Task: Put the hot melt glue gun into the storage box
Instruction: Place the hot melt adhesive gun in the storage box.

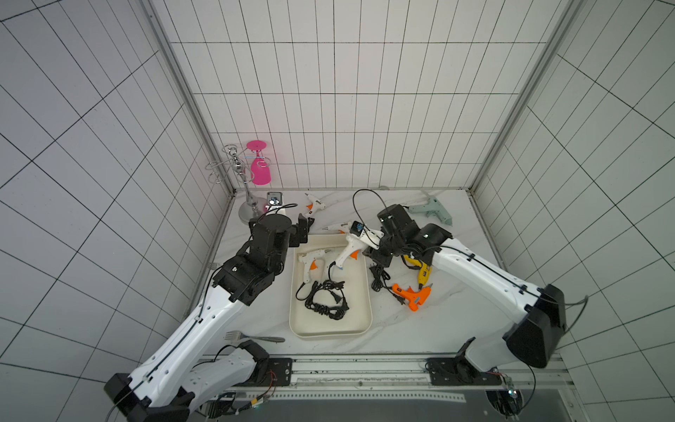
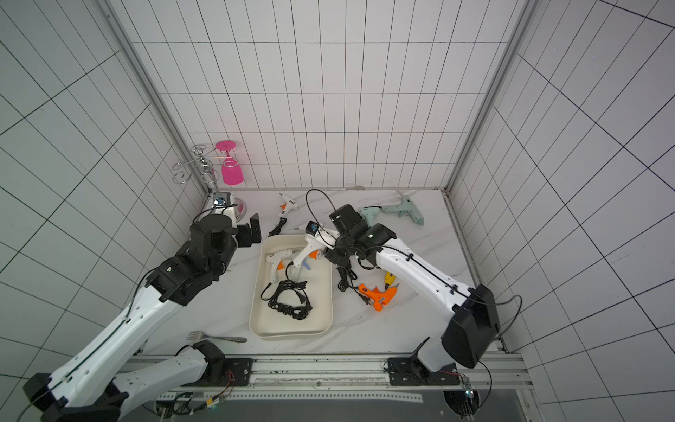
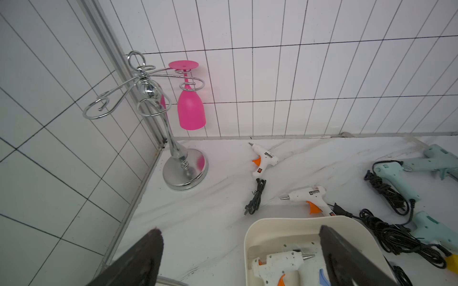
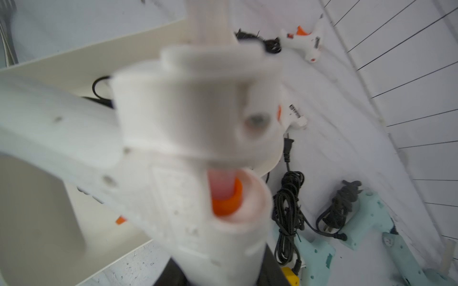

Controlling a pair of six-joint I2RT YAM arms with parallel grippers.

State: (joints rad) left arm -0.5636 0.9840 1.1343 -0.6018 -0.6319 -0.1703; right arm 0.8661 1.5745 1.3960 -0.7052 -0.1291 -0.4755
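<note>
A metal fork (image 1: 255,337) lies nearest on the white marbled bench (image 1: 420,329), before the cream-white shallow plastic storage box (image 1: 330,333). Inside it lie a coiled black cord (image 1: 327,301) and a white orange-triggered glue gun (image 1: 311,260). The right jaws clench another white hot melt glue gun (image 1: 347,252) over the box's far right corner. The left jaws stand released beside its far left corner. A mint-green glue gun (image 1: 436,213) lies by the back wall.

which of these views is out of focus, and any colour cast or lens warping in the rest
Right wrist view: the held white glue gun fills the frame, out of focus; the cords behind are sharper. Left wrist view: crisp, with a pink glow from the pink glass on the wall tiles. In both top views: wide-angle bending of tile lines.
</note>
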